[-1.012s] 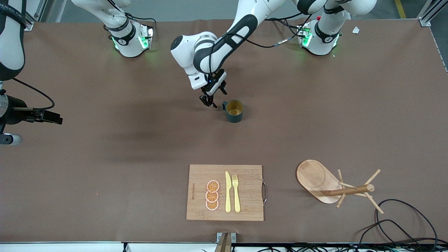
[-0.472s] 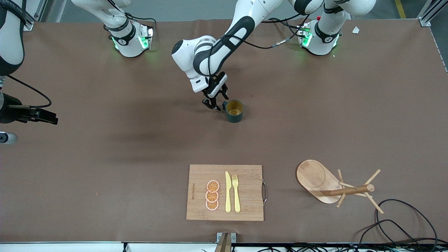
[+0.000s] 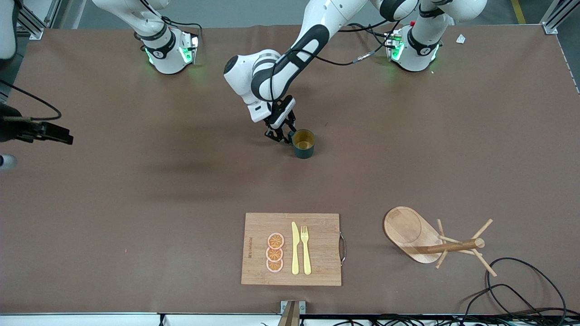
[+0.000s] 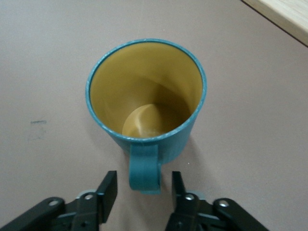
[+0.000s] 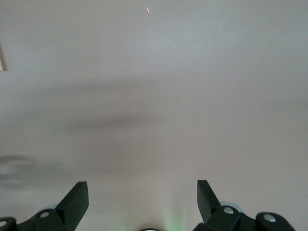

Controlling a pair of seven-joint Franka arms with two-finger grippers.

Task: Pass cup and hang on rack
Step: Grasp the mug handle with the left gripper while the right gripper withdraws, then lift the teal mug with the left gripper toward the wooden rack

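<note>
The teal-green cup (image 3: 303, 142) with a yellow inside stands upright on the brown table, its handle turned toward the right arm's end. My left gripper (image 3: 282, 136) is low beside it and open, one finger on each side of the handle without touching it. The left wrist view shows the cup (image 4: 147, 101), its handle (image 4: 144, 168) and my left gripper (image 4: 144, 185). The wooden rack (image 3: 435, 242) is near the front camera toward the left arm's end. My right gripper (image 3: 63, 136) waits open and empty over the table's edge at the right arm's end; it also shows in the right wrist view (image 5: 143, 192).
A bamboo cutting board (image 3: 317, 267) with a yellow knife (image 3: 295, 249), a fork (image 3: 306, 251) and orange slices (image 3: 275, 252) lies near the front edge. Black cables (image 3: 521, 290) lie beside the rack.
My left gripper has moved in toward the cup until its fingers straddle the handle. My right gripper has drawn back toward the table's edge. The cup has not moved.
</note>
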